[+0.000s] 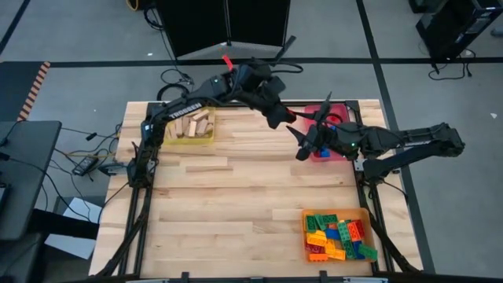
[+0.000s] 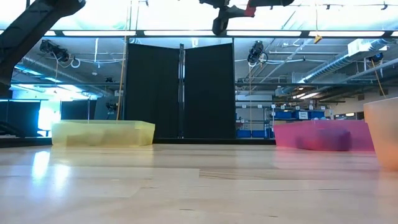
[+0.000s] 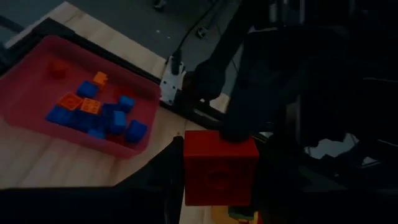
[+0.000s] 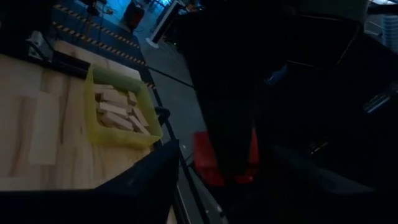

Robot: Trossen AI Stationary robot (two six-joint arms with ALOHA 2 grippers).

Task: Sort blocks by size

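While the red brick (image 3: 219,167) sits clamped between the left hand's (image 3: 217,186) fingers, held in the air near the table's (image 1: 236,204) far edge, the right hand (image 1: 302,145) hovers right next to it; the right hand is partly open. Small blue and orange bricks (image 3: 96,112) lie in the red tray (image 1: 339,153) at the far right, under the right hand. Tan wooden blocks (image 1: 192,126) fill the yellow tray (image 1: 167,140) at the far left. Mixed bricks (image 1: 338,234) in green, yellow, red and blue sit in the orange tray (image 1: 305,229) at the near right.
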